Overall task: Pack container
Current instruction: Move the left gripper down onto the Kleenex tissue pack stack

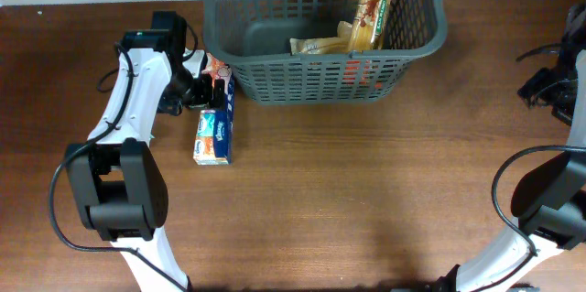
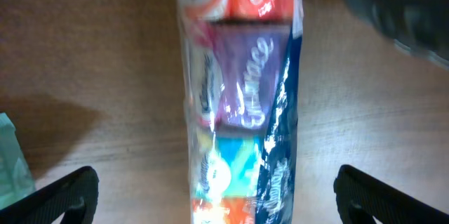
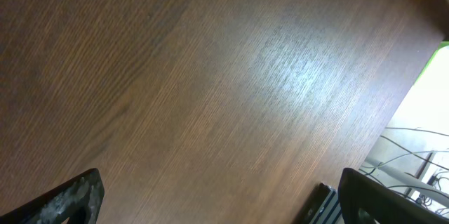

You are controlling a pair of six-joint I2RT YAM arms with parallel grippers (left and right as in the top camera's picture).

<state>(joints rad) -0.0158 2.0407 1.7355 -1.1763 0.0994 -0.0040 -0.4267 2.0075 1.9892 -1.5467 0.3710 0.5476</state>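
Overhead: container [image 1: 311,80] sits top middle of the wooden table [image 1: 366,200], back part cut by the frame edge. Inside it a long yellow-brown pasta packet [image 1: 374,8] leans toward the right side, and a beige packet [image 1: 318,47] lies on the floor by the front wall. A tissue multipack [image 1: 215,125] lies flat on the table just beside the container's front left corner, can't tell if they touch. The left gripper [image 1: 197,89] is over the middle of that pack, white arm coming in from lower left. The right gripper [image 1: 552,86] is at the far right edge, well apart from the container, detail too dark to read here. Left wrist: left gripper [image 2: 217,196] spread wide, holding nothing, fingers [image 2: 63,196] in the bottom corners with the multipack [image 2: 242,97] running up the middle between them, neither finger touching it; blurred dark container corner [image 2: 400,6] top right; a pale green thing [image 2: 10,164] at the left edge, can't tell what. Right wrist: right gripper [image 3: 221,203] also spread wide and empty, fingers [image 3: 70,199] low in the corners over bare tabletop [image 3: 210,76], some cables [image 3: 414,155] past the table edge at right
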